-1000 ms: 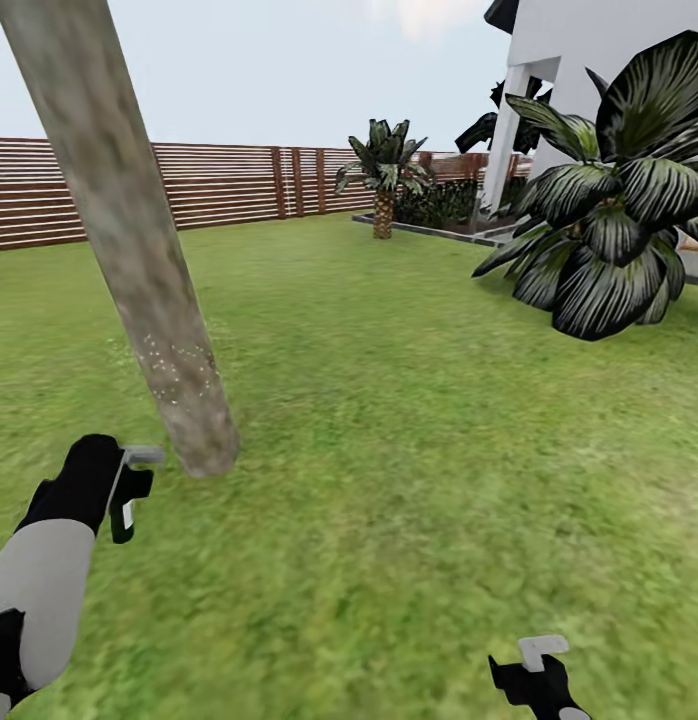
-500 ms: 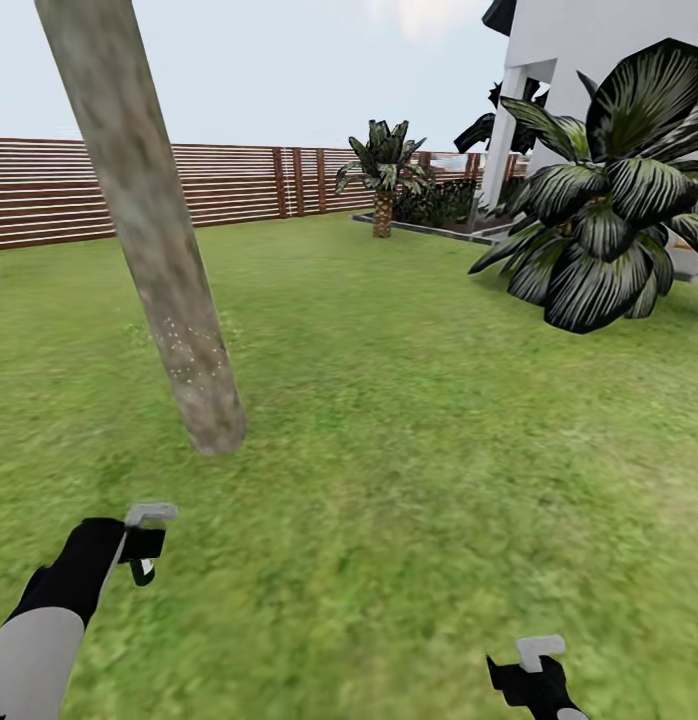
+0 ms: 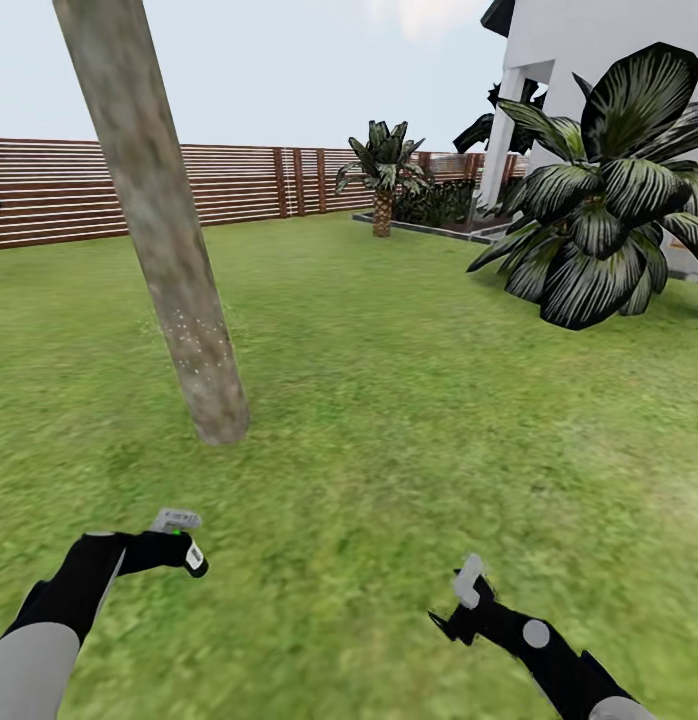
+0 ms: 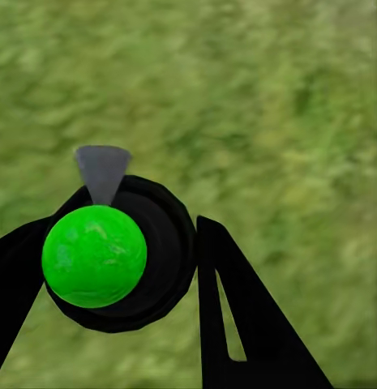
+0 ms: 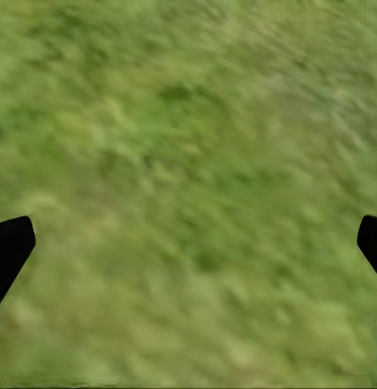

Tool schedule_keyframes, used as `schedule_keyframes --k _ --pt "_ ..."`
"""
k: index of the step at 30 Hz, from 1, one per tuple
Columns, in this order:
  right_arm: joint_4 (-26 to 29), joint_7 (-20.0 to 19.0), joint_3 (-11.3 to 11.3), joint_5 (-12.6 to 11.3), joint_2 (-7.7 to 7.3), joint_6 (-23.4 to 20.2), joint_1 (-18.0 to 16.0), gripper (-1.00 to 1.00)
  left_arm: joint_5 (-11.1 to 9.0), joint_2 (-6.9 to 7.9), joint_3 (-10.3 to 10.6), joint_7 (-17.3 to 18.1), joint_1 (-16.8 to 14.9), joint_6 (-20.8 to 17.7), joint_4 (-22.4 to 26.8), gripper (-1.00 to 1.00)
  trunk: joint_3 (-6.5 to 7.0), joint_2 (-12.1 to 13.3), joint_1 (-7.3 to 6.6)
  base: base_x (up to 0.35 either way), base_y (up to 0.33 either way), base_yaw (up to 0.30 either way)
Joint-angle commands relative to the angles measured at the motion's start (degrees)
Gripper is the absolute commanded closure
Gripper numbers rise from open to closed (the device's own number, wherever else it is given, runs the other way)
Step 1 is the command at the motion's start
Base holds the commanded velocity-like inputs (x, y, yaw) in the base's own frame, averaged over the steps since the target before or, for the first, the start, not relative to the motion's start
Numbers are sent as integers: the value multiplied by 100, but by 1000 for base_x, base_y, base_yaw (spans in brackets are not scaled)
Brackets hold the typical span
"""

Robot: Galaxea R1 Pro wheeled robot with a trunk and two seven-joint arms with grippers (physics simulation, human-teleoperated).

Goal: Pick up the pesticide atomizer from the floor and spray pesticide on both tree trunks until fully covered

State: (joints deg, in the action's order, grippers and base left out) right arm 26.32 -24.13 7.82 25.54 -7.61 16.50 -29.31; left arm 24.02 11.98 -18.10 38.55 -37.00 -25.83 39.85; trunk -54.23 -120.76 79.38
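I see the tree trunk (image 3: 164,240) rising from the lawn (image 3: 389,420) ahead on my left. My left tool (image 3: 179,545) sits below it, holding the atomizer (image 4: 115,255); my right tool (image 3: 459,600) is lower right. The palm-like plant (image 3: 599,230) stands far right, before the house (image 3: 589,60), with the fence (image 3: 229,185) behind.

No readable text, label, brand, number or sign anywhere.

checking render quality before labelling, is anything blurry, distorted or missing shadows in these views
Head view: the tree trunk leans from lens distortion and casts no clear shadow on the smeared grass. Left wrist view: the pesticide atomizer looks sharp against soft lawn. Right wrist view: grass is streaky and blurred, with dark fingertips at the edges.
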Motion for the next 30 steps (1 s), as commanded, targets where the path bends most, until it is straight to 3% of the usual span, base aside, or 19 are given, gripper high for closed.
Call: schedule_keyframes --k 1,4,5,9,12,13,14,16,17,21,26,30 --pt "104 -245 10 130 -3 -97 -78 -100 39 -9 -22 51 -2 -20 7 100 -5 -2 -1 -1 0 0" --pt "324 -794 21 176 9 -298 -351 -100 41 -24 -17 56 -1 -5 -21 100 -5 -2 -1 0 0 0" --pt "407 -1157 24 185 18 -326 -409 -100 41 -23 2 56 -1 31 -55 100 -5 -2 -1 0 0 0" --pt "777 -1867 30 190 30 -419 -465 -100 38 2 322 56 -6 168 -114 100 -5 -2 -1 0 0 0" --pt "902 -2030 48 183 73 -746 -476 -100 126 -2 930 71 -33 222 -131 100 -5 -2 -1 0 0 0" --pt "919 -2140 50 184 115 -839 -477 -100 221 1 1384 79 -39 236 -137 100 -5 -2 -1 0 0 0" --pt "924 -2281 52 190 152 -887 -478 100 300 13 1878 85 -42 245 -140 100 -5 -2 -1 0 0 0" --pt "937 -2425 48 186 177 -917 -479 100 355 28 2457 127 -48 251 -148 100 -5 -2 -1 0 0 0" --pt "938 -2465 46 183 184 -923 -479 100 372 39 2620 185 -54 252 -151 100 -5 -2 -1 0 0 0" --pt "944 -2504 52 180 249 -920 -479 100 391 81 2790 554 -52 328 -158 100 -5 -2 -1 0 0 0" --pt "1001 -2513 67 194 744 -912 -494 100 393 49 3054 1141 -67 599 -162 100 -5 -2 -1 0 0 0" --pt "1130 -2538 92 196 965 -912 -496 100 380 1 3313 1277 -65 782 -162 100 -5 -2 -1 0 0 0"
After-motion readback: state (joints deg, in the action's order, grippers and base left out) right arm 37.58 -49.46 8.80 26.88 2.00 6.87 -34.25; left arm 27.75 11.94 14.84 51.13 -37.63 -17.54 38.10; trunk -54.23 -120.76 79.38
